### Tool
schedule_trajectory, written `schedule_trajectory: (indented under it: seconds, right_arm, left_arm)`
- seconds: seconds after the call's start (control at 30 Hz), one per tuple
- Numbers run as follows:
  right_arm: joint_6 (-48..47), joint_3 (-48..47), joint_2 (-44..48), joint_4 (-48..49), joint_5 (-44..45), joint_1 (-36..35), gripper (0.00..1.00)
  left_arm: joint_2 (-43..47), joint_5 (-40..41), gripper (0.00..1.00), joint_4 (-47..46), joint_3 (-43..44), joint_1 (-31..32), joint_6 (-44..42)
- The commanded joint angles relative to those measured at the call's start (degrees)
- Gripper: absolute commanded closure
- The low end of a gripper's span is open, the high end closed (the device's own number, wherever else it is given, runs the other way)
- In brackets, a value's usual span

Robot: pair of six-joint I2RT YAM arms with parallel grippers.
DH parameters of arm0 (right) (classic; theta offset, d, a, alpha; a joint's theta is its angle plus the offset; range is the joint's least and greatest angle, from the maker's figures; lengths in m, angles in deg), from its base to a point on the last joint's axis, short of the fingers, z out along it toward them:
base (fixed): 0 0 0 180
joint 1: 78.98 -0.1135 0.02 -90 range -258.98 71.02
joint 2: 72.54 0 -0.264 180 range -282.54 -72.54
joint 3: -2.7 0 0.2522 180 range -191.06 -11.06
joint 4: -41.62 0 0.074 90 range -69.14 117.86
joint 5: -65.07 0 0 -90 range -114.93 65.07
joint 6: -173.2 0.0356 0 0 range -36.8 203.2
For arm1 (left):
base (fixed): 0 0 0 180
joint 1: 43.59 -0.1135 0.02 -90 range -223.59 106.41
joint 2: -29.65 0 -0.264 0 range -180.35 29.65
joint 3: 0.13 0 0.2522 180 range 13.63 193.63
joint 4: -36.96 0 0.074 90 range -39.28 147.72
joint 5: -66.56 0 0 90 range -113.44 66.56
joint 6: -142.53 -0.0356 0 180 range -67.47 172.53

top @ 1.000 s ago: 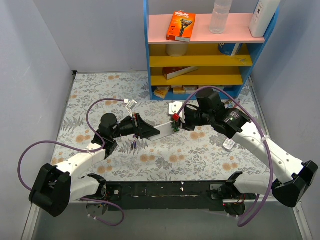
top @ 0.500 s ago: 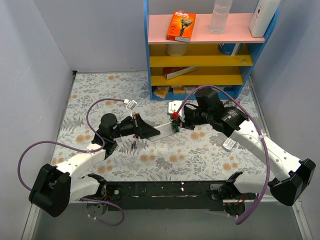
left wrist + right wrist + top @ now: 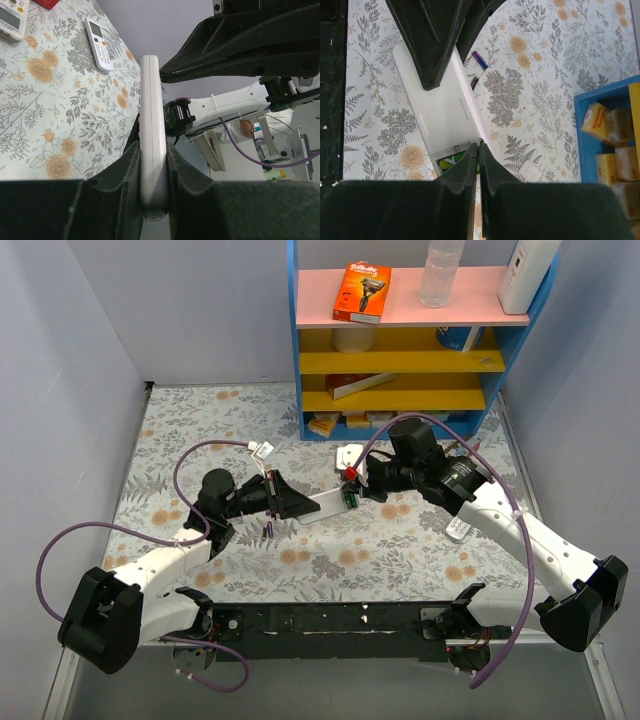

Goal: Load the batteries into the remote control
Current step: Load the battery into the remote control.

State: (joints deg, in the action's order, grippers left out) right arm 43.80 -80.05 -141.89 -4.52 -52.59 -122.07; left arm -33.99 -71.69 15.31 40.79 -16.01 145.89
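Note:
The remote control (image 3: pixel 325 505) is held off the table, plain white back up, with my left gripper (image 3: pixel 290 500) shut on its near end. In the left wrist view both pads squeeze the remote control's (image 3: pixel 152 140) front and back faces, my left gripper (image 3: pixel 152 148) around it. Its far end has an open battery compartment with a green battery (image 3: pixel 451 161) lying inside. My right gripper (image 3: pixel 478 146) is shut, its tips together right at that compartment's edge on the remote control (image 3: pixel 445 100). Two loose batteries (image 3: pixel 479 60) lie on the floral cloth beyond, also visible from above (image 3: pixel 268 530).
A blue shelf unit (image 3: pixel 400 340) with boxes and bottles stands at the back. A small white remote (image 3: pixel 100 37) and another white remote (image 3: pixel 10 20) lie on the cloth. Yellow boxes (image 3: pixel 610 140) sit on the shelf's bottom level. A white remote (image 3: pixel 458 530) lies under the right arm.
The right gripper's jaws have closed together over the remote's open compartment, and the right arm shifted slightly left. The left arm kept the remote still.

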Motion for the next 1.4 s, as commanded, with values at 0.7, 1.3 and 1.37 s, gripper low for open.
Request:
schedule_trajectory:
  seconds: [0.7,1.3,1.37]
  right_arm:
    - [5.6,10.7,-2.9,-2.7,9.7,-3.8,0.99]
    - [12.3,12.2,-3.0,12.6,19.5,-12.2,0.86]
    - [14.1,9.9,-2.3,13.0,18.0,-12.2,0.86]
  left_arm:
    - [4.3,3.6,1.0,-10.9,0.5,0.2,2.7]
    - [8.2,5.8,1.0,-3.1,-1.1,0.2,-4.4]
    - [7.8,6.3,1.0,-0.3,-1.5,0.2,-7.7]
